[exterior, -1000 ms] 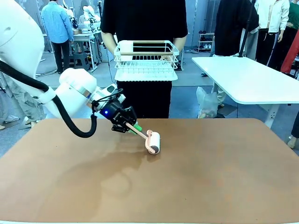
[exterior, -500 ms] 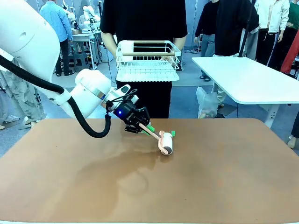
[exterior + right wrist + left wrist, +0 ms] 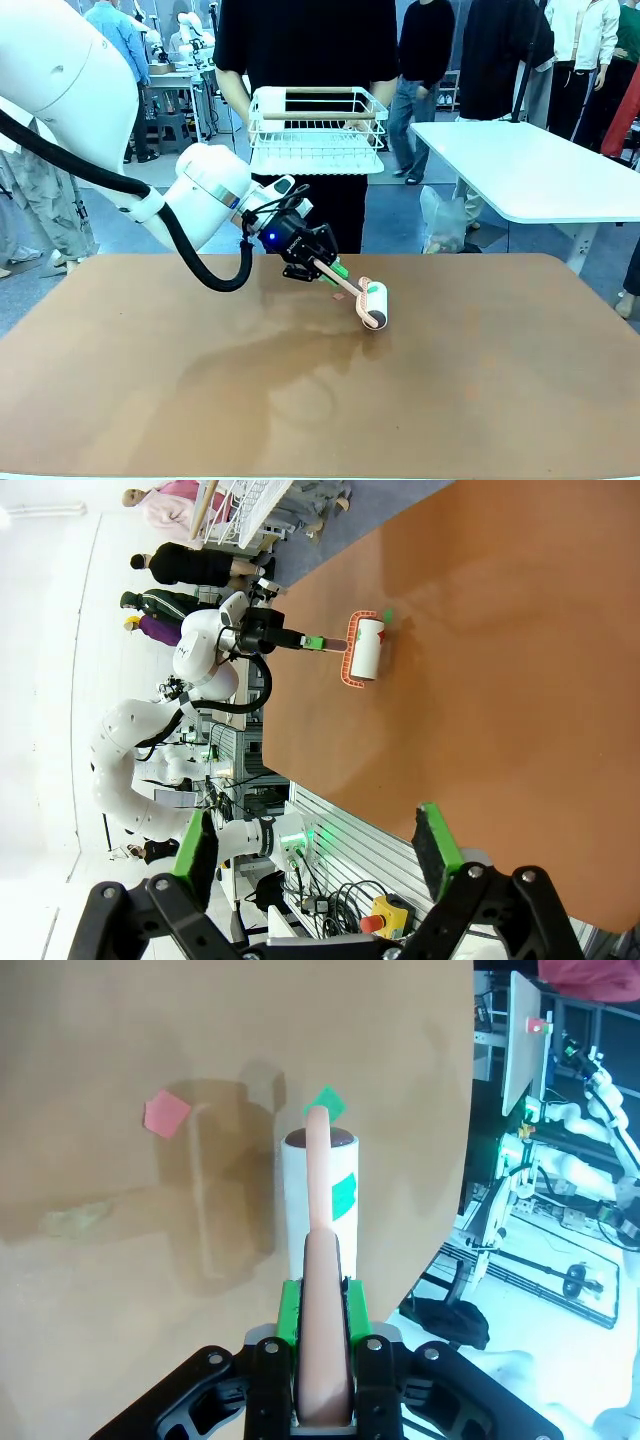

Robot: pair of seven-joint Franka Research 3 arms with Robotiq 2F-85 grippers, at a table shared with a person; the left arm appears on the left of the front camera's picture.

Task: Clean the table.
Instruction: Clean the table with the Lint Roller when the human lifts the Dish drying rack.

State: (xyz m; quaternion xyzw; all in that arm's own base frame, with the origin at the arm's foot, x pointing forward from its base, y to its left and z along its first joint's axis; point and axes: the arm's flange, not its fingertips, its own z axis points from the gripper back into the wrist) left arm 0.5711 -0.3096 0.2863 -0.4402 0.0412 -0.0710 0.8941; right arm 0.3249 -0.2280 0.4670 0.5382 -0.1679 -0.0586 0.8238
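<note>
A: Since the earlier frame, the left gripper [image 3: 335, 270] and the lint roller [image 3: 375, 305] have shifted toward the robot's right along the table's [image 3: 450, 400] far half. The arm's elbow has followed.

B: Grip state?

A: The jaws are closed narrow on the roller's pinkish handle, with green pads pressed to either side in the left wrist view. The white roll rests on the reddish-brown top, handle slanting up to the gripper.

B: Debris?

A: One green scrap [image 3: 344, 1194] is stuck on the roll. A second green scrap [image 3: 326, 1102] is stuck at the roll's end. A pink scrap [image 3: 165, 1112] lies on the top, off to one side and apart from the roll.

B: Other arm?

A: The right gripper [image 3: 315, 845] has its jaws spread wide and nothing between them. It hangs near the table's robot-side edge, well apart from the roller.

B: Far side?

A: A person [image 3: 310, 40] stands there, holding a white wire basket [image 3: 315, 130] above the table's edge.
</note>
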